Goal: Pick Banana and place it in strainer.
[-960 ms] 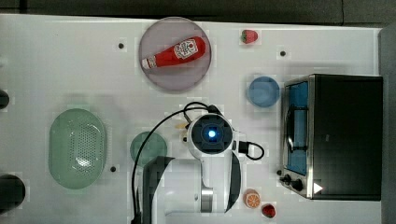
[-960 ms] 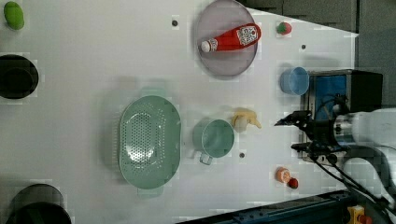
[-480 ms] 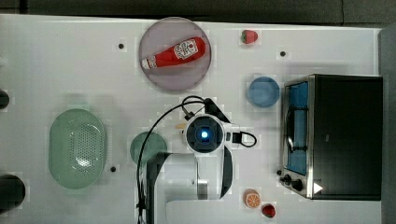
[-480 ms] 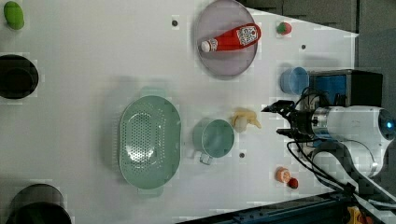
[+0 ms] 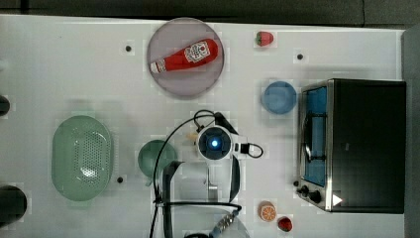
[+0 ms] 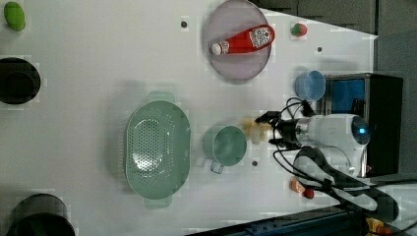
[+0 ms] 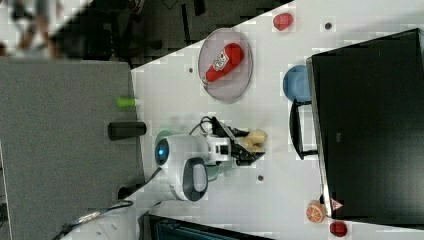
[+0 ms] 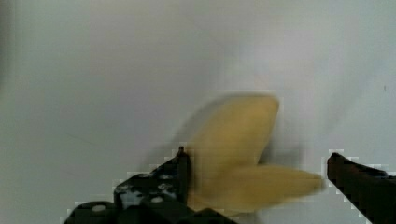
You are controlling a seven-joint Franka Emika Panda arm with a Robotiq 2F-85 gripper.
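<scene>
The pale yellow banana [image 8: 238, 154] lies on the white table between my gripper's two dark fingertips [image 8: 183, 161]. My gripper [image 8: 257, 158] is open, one finger close against the fruit and the other a little off its tip. In the left view the gripper [image 6: 269, 129] reaches the banana [image 6: 252, 128] just beside the teal-green cup [image 6: 225, 145]. The right view shows the banana [image 7: 256, 137] sticking out past the gripper [image 7: 246, 146]. From above, my wrist covers most of the banana [image 5: 190, 138]. The mint-green strainer [image 5: 81, 157] sits empty beyond the cup [image 5: 156, 158], toward the top view's left.
A grey plate [image 5: 168, 84] holding a red ketchup bottle [image 5: 185, 55] lies behind my arm. A blue cup [image 5: 279, 96] and a black toaster oven [image 5: 356, 144] stand at the top view's right. An orange slice [image 5: 267, 211] and strawberries [image 5: 265, 38] lie near the edges.
My arm has come down over the banana, with the fingers now on either side of it. The gripper has stayed open.
</scene>
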